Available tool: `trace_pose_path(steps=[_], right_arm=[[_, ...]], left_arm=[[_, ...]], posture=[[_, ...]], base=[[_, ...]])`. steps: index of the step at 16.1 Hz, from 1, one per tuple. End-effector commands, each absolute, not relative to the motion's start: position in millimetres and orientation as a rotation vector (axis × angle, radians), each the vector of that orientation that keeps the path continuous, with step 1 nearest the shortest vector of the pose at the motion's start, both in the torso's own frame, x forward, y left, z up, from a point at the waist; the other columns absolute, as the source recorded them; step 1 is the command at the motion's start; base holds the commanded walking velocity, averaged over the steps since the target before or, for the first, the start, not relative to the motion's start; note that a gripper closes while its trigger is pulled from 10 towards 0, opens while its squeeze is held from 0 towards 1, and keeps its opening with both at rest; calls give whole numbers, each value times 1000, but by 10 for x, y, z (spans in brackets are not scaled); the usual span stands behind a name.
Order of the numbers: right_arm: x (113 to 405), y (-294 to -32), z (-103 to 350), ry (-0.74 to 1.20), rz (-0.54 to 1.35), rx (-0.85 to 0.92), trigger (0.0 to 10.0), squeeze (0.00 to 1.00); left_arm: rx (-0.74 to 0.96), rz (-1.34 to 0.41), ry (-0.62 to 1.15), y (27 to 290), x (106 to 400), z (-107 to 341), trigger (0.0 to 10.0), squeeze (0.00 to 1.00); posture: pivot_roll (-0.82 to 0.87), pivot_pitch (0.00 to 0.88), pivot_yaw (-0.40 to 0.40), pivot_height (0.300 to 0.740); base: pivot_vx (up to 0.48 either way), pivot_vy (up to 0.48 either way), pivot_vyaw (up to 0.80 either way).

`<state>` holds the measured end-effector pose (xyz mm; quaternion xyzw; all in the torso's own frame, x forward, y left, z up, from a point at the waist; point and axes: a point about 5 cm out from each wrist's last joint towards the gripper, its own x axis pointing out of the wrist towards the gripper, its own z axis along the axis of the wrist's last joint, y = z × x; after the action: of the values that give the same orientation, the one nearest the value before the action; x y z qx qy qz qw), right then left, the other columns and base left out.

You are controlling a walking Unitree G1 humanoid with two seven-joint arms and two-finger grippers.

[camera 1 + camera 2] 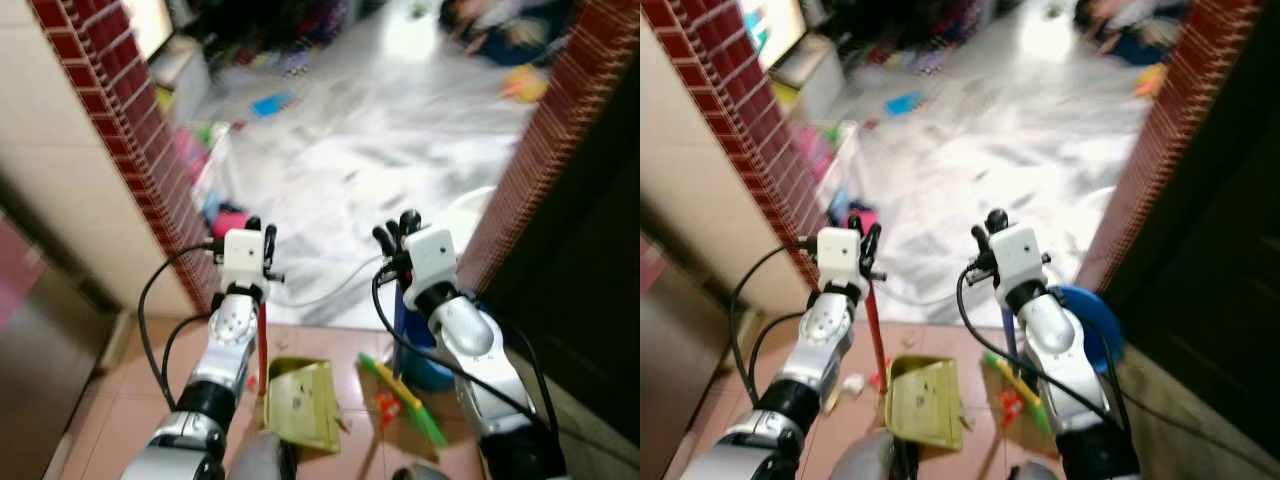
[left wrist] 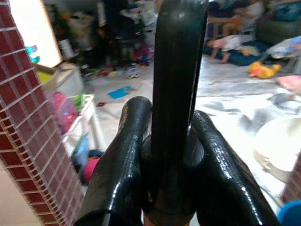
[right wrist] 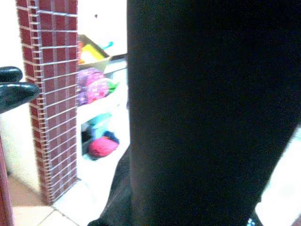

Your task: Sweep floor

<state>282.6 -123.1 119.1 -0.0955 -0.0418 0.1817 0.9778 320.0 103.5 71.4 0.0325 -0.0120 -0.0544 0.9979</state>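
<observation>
Three glossy black fingers [image 2: 117,160] of left gripper [image 1: 258,238] pinch the dustpan's [image 1: 300,402] red pole [image 1: 876,335], left of broom [image 1: 400,395]. Right gripper [image 1: 397,234]: closed around broom's blue handle.

Pinkish tiled floor [image 1: 120,410] near robot; beyond doorway, pale white floor [image 1: 400,170], blurred. On tiles: yellow-green dustpan [image 1: 300,402], green-and-yellow broom head [image 1: 405,398] beside it, small red scrap [image 1: 386,405], blue bucket [image 1: 425,365]. On white floor: blue flat item [image 1: 272,103], yellow toy [image 1: 527,84], pink ball [image 1: 230,222] by brick pillar, white cable [image 1: 330,288].
</observation>
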Motion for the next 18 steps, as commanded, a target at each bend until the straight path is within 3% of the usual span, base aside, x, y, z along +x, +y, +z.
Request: trace_pose_path(steps=[1,12,18], right_arm=[[2845,-1235,1212,-97,357,-208,10000,0],[2909,-1368,1202,-143,166,-238,10000,0],[3008,-1462,1262,-135,136,-277,10000,0]], left_arm=[[81,-112,72,1052,3101,515,10000,0],[-1,54,37,1408,3104,591,10000,0],[-20,2,-38,1383,2995,738,10000,0]], posture=[[-97,0,68,740],[-96,0,101,740],[-67,0,-11,740]], base=[[-322,0,0],[0,0,0],[0,0,0]])
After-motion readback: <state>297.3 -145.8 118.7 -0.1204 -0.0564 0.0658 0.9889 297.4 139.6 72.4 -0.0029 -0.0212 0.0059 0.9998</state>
